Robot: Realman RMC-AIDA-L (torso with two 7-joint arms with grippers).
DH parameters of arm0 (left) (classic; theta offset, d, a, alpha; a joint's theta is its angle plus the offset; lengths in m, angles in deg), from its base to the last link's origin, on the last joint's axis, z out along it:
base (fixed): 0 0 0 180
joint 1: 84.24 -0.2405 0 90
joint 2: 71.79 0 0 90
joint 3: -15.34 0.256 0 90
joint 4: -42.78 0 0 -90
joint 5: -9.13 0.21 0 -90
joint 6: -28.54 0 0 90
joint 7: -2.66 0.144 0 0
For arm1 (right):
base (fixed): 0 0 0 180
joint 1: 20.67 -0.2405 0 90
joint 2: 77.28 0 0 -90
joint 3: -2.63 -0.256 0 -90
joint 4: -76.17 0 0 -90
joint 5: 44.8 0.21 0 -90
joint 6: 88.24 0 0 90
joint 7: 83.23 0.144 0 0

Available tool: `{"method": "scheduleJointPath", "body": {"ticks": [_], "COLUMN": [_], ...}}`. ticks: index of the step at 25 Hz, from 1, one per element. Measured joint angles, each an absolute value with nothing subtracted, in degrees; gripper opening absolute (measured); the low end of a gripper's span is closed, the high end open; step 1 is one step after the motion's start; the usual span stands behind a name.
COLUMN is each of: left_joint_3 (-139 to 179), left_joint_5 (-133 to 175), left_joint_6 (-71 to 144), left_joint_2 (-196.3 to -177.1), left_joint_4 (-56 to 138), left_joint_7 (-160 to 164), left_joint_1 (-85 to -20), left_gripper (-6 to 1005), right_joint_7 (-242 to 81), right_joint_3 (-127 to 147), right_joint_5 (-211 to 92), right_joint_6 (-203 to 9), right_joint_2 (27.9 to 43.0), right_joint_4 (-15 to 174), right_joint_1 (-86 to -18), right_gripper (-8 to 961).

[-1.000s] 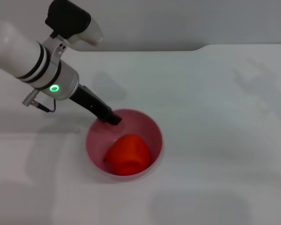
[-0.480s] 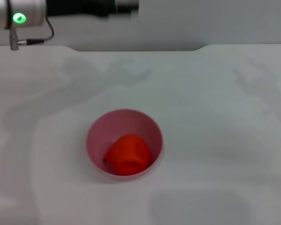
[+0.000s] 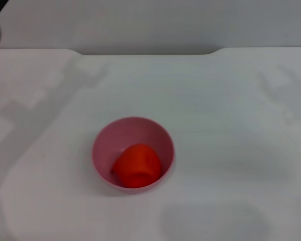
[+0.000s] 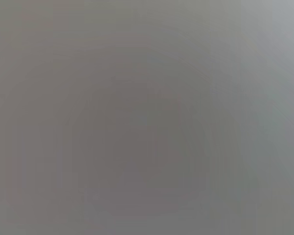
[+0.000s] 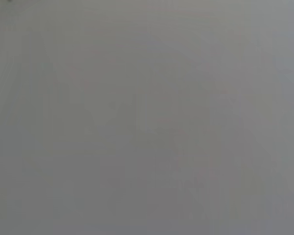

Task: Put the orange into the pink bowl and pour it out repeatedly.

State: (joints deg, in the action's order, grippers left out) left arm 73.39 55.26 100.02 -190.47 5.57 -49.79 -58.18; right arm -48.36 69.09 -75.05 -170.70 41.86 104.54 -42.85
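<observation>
From the head view, the pink bowl stands upright on the white worktop, a little left of centre, and the orange lies inside it against the near wall; a dark sliver of the left arm shows at the top left corner. The left wrist view gives a plain grey blur with nothing to make out. The right wrist view is likewise featureless grey, but the left end effector is spread and the right one partly so.
</observation>
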Motion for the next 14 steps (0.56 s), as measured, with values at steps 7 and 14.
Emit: {"method": "scheduleJointPath", "body": {"ticks": [7,14], "left_joint_3": [73.6,72.8], "left_joint_5": [39.9,36.4], "left_joint_6": [99.9,99.6], "left_joint_2": [-190.51,-190.12], "left_joint_4": [15.6,16.9], "left_joint_7": [-25.4,-21.0], "left_joint_1": [-62.1,-65.7], "left_gripper": [808,808], "right_joint_7": [-59.3,-68.0], "right_joint_3": [67.8,67.4], "right_joint_5": [-62.2,-49.9], "right_joint_6": [-170.5,-170.7], "right_joint_2": [41.83,41.78], "right_joint_4": [97.6,92.8], "right_joint_1": [-42.5,-41.9], "right_gripper": [645,645]}}
